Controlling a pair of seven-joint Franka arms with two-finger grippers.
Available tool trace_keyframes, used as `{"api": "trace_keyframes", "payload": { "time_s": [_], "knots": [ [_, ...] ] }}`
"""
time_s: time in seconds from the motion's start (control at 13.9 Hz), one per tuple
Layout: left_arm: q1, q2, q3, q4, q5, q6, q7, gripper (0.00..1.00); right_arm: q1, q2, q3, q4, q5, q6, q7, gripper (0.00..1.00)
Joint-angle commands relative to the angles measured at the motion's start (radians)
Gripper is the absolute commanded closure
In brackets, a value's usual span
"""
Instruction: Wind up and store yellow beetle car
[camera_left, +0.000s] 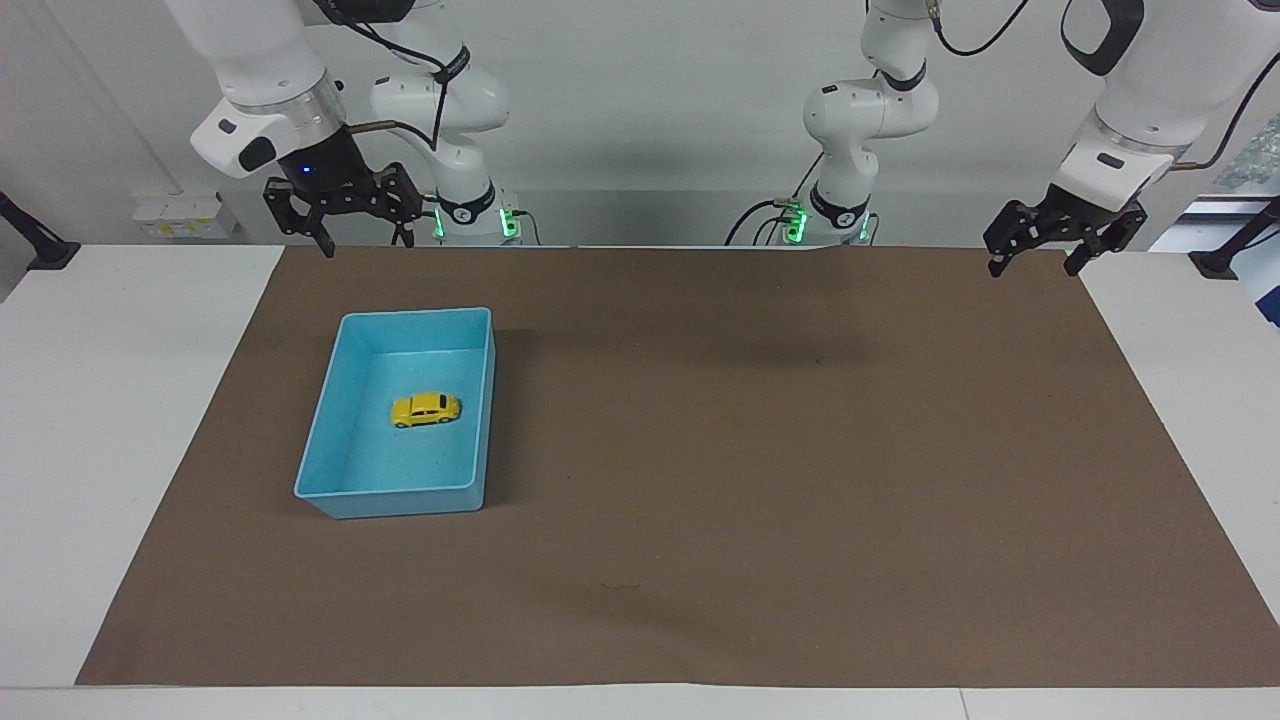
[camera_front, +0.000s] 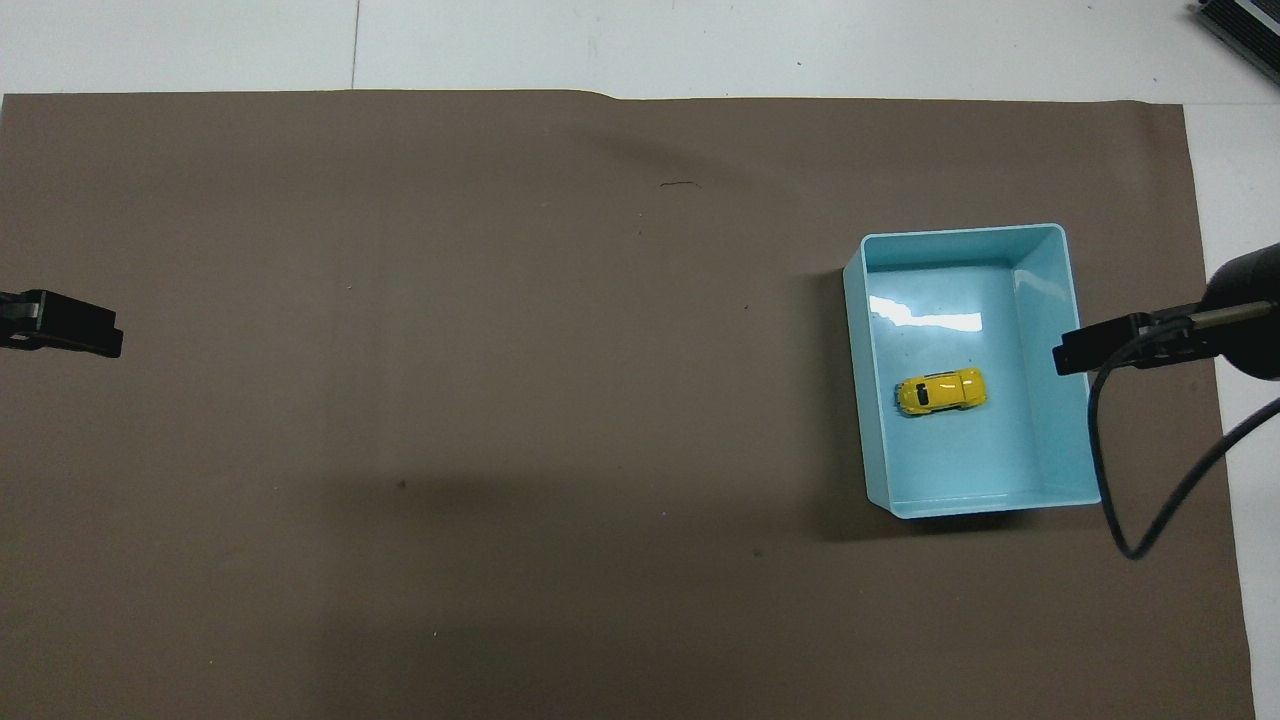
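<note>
The yellow beetle car lies on its wheels on the floor of the light blue bin, near its middle. My right gripper hangs open and empty, high above the bin and well clear of the car. In the overhead view its tip overlaps the bin's rim at the right arm's end of the table. My left gripper waits open and empty above the mat's edge at the left arm's end of the table.
A brown mat covers most of the white table. A black cable dangles from the right arm beside the bin. The bin is the only container on the mat.
</note>
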Motion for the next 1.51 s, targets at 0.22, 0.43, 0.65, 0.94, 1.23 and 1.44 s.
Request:
{"api": "trace_keyframes", "payload": {
  "time_s": [0.22,0.43,0.65,0.94,1.23,1.44],
  "knots": [
    [0.000,0.007,0.004,0.019,-0.011,-0.020,0.007,0.00,-0.004,0.001,-0.005,0.016,-0.025,-0.019,0.018,0.00],
    [0.000,0.007,0.004,0.019,-0.010,-0.020,0.007,0.00,0.007,-0.004,-0.017,0.016,-0.076,-0.031,0.009,0.00],
    [0.000,0.007,0.004,0.019,-0.012,-0.020,0.007,0.00,0.006,-0.004,-0.017,0.016,-0.072,-0.031,0.010,0.00],
    [0.000,0.007,0.004,0.019,-0.012,-0.020,0.007,0.00,-0.001,-0.004,-0.017,0.016,-0.061,-0.027,0.001,0.00],
    [0.000,0.007,0.004,0.019,-0.012,-0.020,0.007,0.00,0.001,-0.018,-0.014,0.011,-0.055,-0.019,0.010,0.00],
    [0.000,0.007,0.004,0.019,-0.012,-0.020,0.007,0.00,-0.002,-0.018,-0.012,0.010,-0.056,-0.019,0.009,0.00]
  ]
}}
